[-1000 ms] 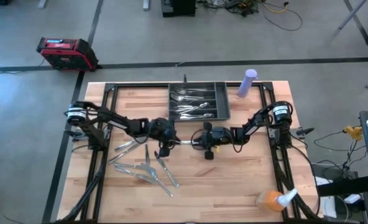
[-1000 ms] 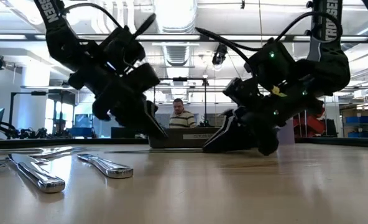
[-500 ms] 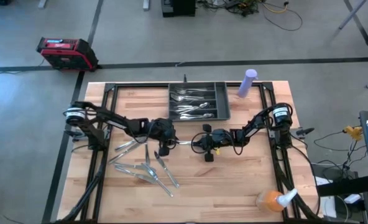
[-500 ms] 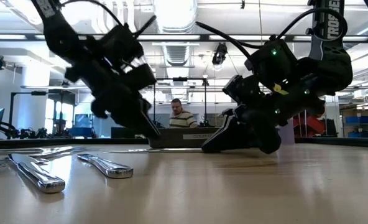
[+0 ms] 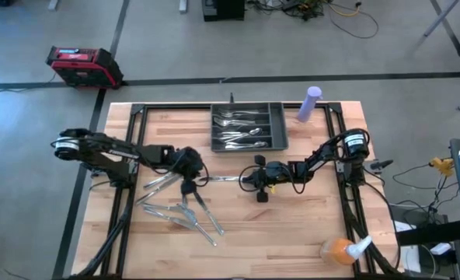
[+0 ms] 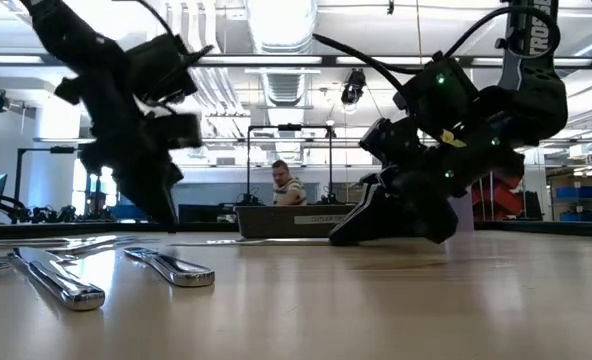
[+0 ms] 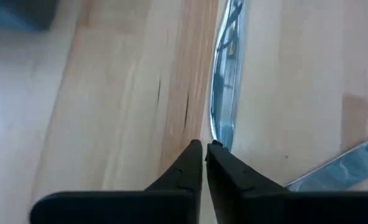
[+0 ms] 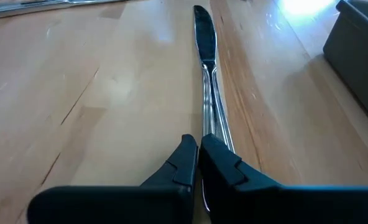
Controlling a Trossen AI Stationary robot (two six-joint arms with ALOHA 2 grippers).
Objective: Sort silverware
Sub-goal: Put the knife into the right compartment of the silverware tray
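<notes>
High view: left claw (image 5: 187, 185) clenched over loose silverware (image 5: 185, 215) | right claw (image 5: 248, 178) low, gripping knife (image 8: 207, 106)

Robotics lab or open workshop floor: butcher-block wooden table (image 5: 292, 225) on a black frame over bare concrete floor (image 5: 175, 39) marked with dark tape lines, cable tangle (image 5: 323, 9), red equipment case (image 5: 82, 66), exposed ceiling ducts (image 6: 276, 25), strip lighting, a person (image 6: 288, 185) seated among workstations behind.

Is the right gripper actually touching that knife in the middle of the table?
Touching. In the right wrist view the right gripper has its fingers pinched on the knife's handle, which disappears between their tips with no gap.
</notes>
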